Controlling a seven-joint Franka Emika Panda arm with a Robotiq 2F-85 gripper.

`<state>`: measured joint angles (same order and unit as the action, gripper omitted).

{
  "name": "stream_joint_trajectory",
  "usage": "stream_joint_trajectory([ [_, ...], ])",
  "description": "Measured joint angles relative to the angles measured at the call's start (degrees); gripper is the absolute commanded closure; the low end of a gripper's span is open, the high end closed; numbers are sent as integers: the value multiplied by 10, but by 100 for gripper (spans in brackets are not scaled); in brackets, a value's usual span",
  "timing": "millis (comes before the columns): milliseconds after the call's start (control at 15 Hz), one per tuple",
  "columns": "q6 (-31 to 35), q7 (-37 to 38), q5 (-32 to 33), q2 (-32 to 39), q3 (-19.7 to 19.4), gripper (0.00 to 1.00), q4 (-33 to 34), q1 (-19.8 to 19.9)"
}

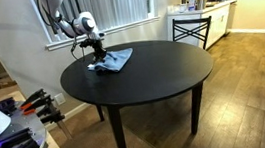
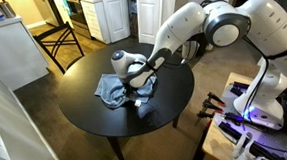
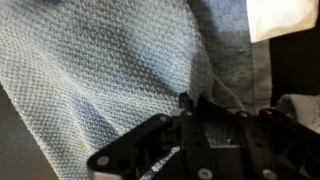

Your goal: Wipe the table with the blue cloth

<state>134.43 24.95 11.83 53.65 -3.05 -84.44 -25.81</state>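
Exterior view: the round black table (image 1: 173, 74) bears the blue cloth (image 1: 112, 61) near its window-side edge, and the gripper (image 1: 98, 58) stands on the fabric.
Exterior view: the arm reaches over the table (image 2: 96, 123), and the blue cloth (image 2: 110, 89) lies rumpled under the gripper (image 2: 137, 90).
Wrist view: the jaws are closed, pinching a fold of the blue cloth (image 3: 100, 70) in the gripper (image 3: 186, 101).

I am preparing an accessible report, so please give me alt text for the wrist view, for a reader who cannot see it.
A light blue-grey woven cloth fills most of the picture, and the black end effector, at the bottom edge, is shut on a fold of it. A strip of the dark table shows at the lower left.
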Motion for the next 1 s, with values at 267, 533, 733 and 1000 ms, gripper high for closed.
stream_joint_trajectory([
  [267,0,3,-7,0,0,66,0,16],
  [533,3,13,-16,0,0,42,-5,19],
  [733,11,15,-24,0,0,23,-18,24],
  [1000,19,25,-27,-12,0,1,-43,24],
])
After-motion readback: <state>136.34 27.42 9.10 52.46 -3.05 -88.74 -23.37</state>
